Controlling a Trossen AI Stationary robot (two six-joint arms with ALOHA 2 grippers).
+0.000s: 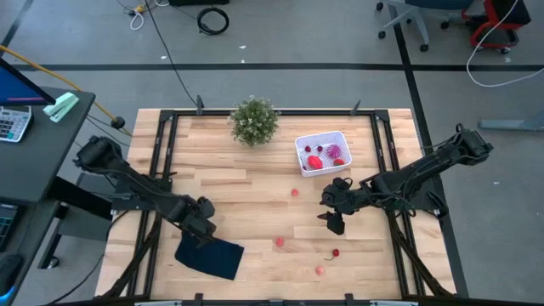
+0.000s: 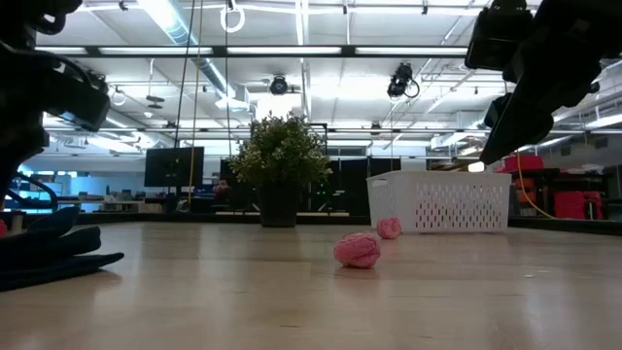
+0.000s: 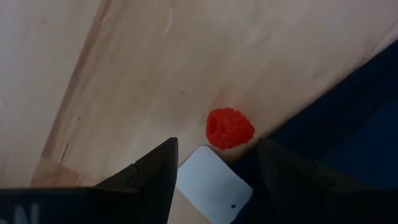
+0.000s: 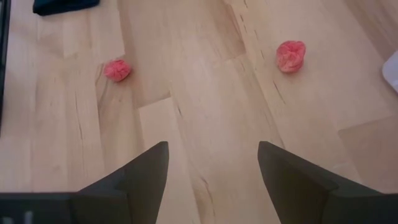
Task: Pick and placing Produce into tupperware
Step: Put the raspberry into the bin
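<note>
A red raspberry-like piece of produce lies on the wood right at the edge of a dark blue cloth. My left gripper points down over it, open, a finger on either side and a little short of it; the high view has this gripper at the cloth's far edge. The white tupperware stands at the far right with red, pink and purple pieces inside. My right gripper hangs open above bare wood near the basket. Loose pink pieces lie ahead of it.
A bushy potted plant stands at the far middle. More loose pieces lie toward the near edge, and one in mid-table. A white tag lies beside the cloth. Black frame rails run along the table's sides.
</note>
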